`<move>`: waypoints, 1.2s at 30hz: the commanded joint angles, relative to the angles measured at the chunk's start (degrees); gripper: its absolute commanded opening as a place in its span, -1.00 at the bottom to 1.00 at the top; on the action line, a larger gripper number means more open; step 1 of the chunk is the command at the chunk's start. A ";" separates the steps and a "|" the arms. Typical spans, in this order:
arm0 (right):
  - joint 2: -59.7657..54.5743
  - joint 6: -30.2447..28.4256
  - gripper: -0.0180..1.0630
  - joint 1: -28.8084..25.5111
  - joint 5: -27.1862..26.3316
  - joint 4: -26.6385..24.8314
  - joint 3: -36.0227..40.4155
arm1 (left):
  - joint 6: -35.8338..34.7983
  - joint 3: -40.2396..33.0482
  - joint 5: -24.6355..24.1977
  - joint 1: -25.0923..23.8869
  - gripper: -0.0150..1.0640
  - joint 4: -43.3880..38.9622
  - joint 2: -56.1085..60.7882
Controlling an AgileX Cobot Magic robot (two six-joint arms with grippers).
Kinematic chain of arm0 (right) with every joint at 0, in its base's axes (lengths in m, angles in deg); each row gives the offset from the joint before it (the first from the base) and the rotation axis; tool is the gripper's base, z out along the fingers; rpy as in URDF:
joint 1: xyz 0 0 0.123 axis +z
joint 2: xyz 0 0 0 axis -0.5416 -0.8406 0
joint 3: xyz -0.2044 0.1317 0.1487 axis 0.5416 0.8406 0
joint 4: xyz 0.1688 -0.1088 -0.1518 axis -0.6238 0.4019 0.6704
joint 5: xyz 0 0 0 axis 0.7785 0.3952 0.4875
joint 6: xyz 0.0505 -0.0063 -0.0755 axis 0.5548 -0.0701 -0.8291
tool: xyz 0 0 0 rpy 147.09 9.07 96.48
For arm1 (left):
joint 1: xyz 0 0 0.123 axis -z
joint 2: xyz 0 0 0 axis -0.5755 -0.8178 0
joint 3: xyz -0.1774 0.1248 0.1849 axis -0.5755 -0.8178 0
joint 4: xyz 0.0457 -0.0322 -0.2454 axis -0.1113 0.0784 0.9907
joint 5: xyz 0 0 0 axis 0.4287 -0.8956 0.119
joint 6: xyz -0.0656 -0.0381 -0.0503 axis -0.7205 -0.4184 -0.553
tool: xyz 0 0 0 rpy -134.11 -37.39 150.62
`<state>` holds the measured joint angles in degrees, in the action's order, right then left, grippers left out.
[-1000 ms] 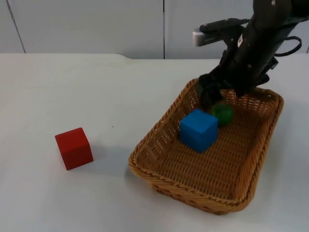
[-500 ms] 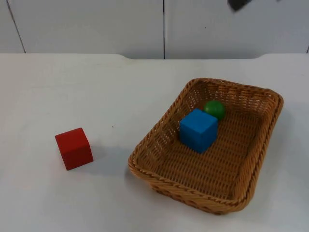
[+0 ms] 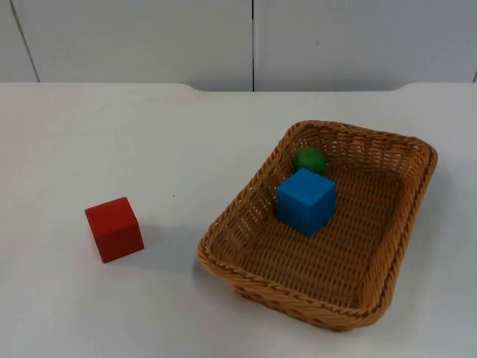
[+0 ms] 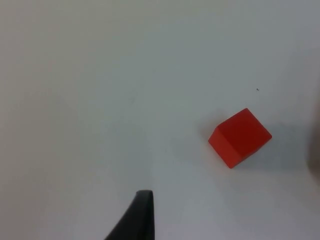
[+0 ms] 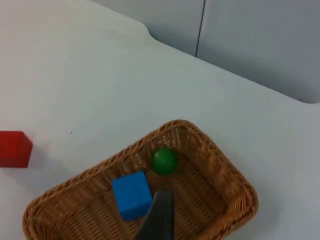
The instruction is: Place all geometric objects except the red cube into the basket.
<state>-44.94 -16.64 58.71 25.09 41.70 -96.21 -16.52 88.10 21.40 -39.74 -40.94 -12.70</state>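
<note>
Wicker basket holds blue cube and green ball, not quite touching; red cube well apart on table.

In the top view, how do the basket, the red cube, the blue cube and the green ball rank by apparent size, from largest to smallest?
1. basket, clearly largest.
2. blue cube and red cube: they look about alike, so I do not rank them.
3. green ball, smallest.

Red cube, blue cube, green ball, tan basket

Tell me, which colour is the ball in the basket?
Green: the ball shows best in the top view, in the basket.
</note>
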 commanded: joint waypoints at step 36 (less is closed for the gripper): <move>68.60 2.86 0.48 0.03 13.64 -1.63 36.61 | -15.41 -0.21 -24.45 -0.19 0.97 -14.55 45.35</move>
<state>22.07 -13.72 58.71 37.68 39.63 -59.75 -30.76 88.10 -2.69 -39.74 -54.79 32.32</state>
